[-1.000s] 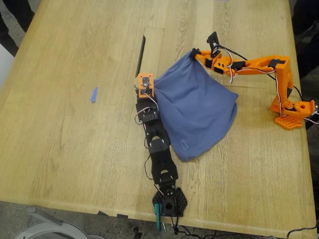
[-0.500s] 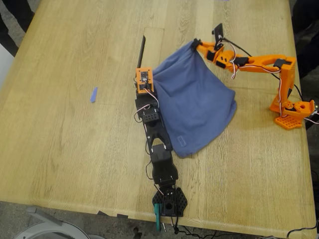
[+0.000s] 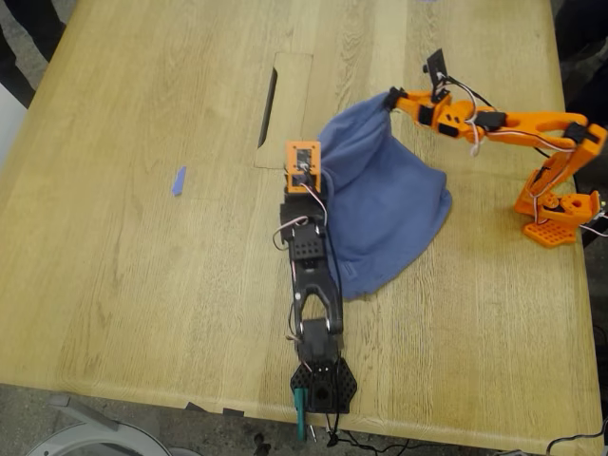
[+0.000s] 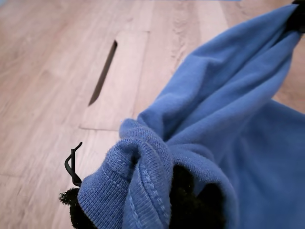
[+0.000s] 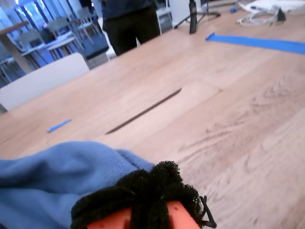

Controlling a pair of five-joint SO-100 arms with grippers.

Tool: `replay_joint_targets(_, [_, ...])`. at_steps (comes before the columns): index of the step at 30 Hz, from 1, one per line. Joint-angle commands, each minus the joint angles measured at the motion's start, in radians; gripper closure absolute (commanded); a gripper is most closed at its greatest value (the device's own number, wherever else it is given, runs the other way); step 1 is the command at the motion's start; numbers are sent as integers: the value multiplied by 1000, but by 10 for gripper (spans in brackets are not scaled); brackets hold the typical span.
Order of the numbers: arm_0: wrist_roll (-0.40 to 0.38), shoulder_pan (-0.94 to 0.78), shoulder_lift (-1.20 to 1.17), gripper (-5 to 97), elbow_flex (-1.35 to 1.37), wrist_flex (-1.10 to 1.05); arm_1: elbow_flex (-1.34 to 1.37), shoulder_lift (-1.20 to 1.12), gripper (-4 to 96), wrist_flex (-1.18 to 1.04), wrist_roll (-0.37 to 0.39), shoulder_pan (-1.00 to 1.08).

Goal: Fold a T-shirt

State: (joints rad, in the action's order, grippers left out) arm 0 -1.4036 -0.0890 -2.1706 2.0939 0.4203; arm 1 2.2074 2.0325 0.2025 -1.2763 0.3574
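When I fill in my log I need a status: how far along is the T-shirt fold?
Done: the T-shirt looks roughly doubled over on the table. In hand: my first gripper and my second gripper each pinch a corner, holding one edge up. Left: laying that edge down, flattening, and any further folds.

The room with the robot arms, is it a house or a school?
Probably an office or lab: a big wooden table with a cable slot, more desks and chairs behind, and a person standing.
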Motion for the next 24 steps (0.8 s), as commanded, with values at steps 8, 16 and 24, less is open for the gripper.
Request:
replay_joint_targets(8, [-2,215,-505,918,141,311,103,364,914,-414,12,-94])
replay_joint_targets(16, [3,419,-756,918,224,514,198,652,914,-761,14,-152])
replay_joint_targets(24, [-14,646,-1137,918,337,864,206,865,913,-1126,25,-193])
